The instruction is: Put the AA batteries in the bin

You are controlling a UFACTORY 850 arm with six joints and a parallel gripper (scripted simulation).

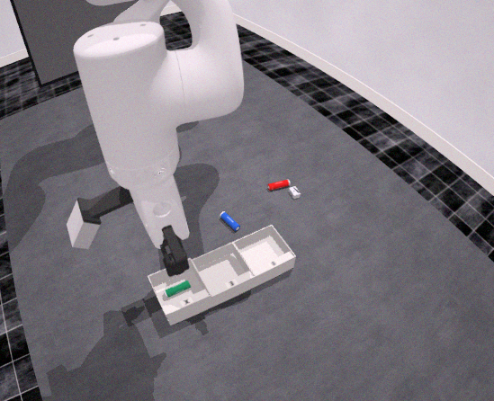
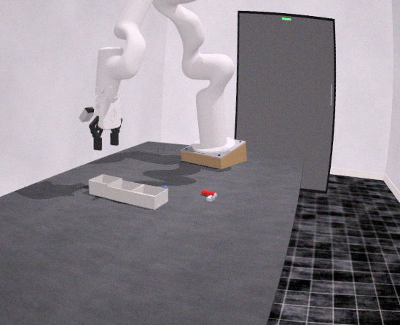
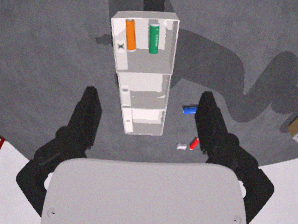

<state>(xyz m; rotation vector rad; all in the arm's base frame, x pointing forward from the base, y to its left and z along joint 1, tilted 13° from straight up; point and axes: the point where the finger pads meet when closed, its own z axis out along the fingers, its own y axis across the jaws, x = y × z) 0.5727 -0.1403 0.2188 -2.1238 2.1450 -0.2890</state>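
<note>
Top view: gripper [image 1: 175,269] [image 2: 106,144] [image 3: 148,100] over end of white three-bin tray [image 1: 249,283] [image 2: 129,197] [image 3: 145,15]. Green AA battery [image 1: 177,288] [image 3: 154,39] inside end bin [image 1: 182,313] [image 2: 97,189] [image 3: 145,62], long axis roughly along tray. Blue battery [image 1: 229,221] [image 2: 165,187] [image 3: 189,110] outside, near tray; red battery [image 1: 279,184] [image 2: 208,193] [image 3: 194,143] farther off, beside small white item [image 1: 294,192] [image 2: 210,198] [image 3: 181,146]. No orange visible here; finger spread hard to judge.

Exterior view: fingers spread, nothing between, well above tray's far-left end. Bin contents hidden behind walls; only a bit of blue showing past tray rim. Tray flat on table.

Wrist view: fingers wide apart, empty. X readable on end bin's label. Orange AA battery [image 3: 131,35] on label side, green beside it, apart; both down in bin, beyond fingertips toward top of view, long axes near parallel, square to line between fingertips. Blue partly cut off by right-side finger. White item too small to identify.

Likely at two-battery count already, release apparently done. Probably needs only staying clear, upward if at all; dipping back risks nudging pair or tray. Single arm, so no choice of nearer hand.
</note>
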